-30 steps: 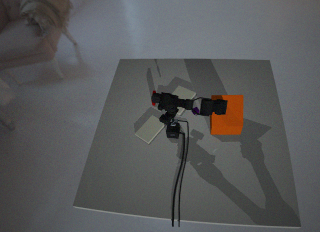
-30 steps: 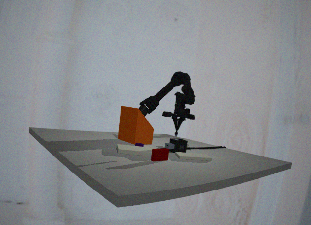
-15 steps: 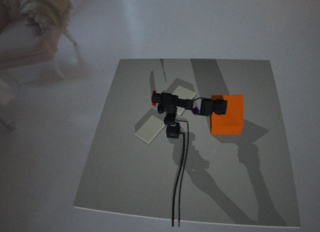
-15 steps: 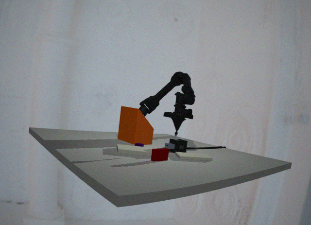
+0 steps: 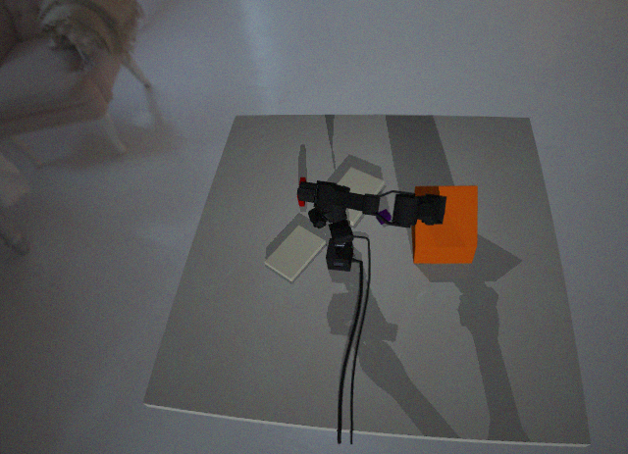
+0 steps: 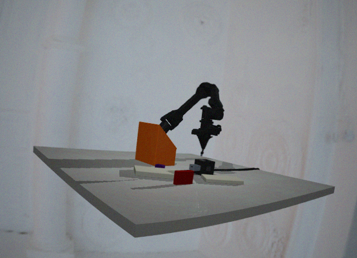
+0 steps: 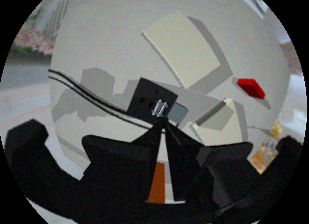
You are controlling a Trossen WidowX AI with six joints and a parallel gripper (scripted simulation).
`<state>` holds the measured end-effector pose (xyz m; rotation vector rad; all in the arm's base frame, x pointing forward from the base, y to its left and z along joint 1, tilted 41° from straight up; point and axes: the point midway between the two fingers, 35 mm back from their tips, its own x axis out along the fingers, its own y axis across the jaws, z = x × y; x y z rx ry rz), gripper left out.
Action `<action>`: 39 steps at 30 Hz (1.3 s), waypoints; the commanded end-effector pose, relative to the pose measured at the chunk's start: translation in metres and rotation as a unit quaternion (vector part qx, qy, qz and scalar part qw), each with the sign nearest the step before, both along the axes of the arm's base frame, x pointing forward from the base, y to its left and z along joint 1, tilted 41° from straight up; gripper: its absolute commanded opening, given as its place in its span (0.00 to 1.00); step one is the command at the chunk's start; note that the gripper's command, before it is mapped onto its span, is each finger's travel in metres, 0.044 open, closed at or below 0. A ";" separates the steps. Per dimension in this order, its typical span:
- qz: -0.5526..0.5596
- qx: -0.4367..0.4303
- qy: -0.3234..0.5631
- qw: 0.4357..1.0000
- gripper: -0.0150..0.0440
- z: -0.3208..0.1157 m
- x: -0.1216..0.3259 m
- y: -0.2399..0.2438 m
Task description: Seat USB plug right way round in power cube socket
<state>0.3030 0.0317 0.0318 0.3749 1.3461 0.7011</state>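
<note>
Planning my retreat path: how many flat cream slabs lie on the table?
2. One cream slab lies left of the power cube; the other cream slab lies behind it, partly under the arm. More could be hidden there.

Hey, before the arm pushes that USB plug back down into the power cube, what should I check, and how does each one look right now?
1. Gripper shut on the USB plug: ok, a thin piece sits at its tip.
2. Plug out of the power cube: ok, there is a gap above the cube in the exterior view.
3. Plug turned the right way round: cannot tell, too small.
4. Tip lined up over the socket: cannot tell; it hangs about over the cube.
5. Red block and purple block out of the descent path: ok, both lie off to the side on the table.
</note>
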 end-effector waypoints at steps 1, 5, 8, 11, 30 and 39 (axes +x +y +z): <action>0.044 -0.004 -0.037 0.998 0.25 0.000 0.000 0.000; 0.083 -0.007 -0.071 0.994 0.25 0.000 0.000 0.000; 0.113 -0.010 -0.097 0.989 0.25 0.000 0.000 0.000; 0.142 -0.012 -0.122 0.982 0.25 0.000 0.000 0.000; 0.320 -0.027 -0.276 0.906 0.25 0.000 0.000 0.000; 0.398 -0.034 -0.344 0.850 0.25 0.000 0.000 0.000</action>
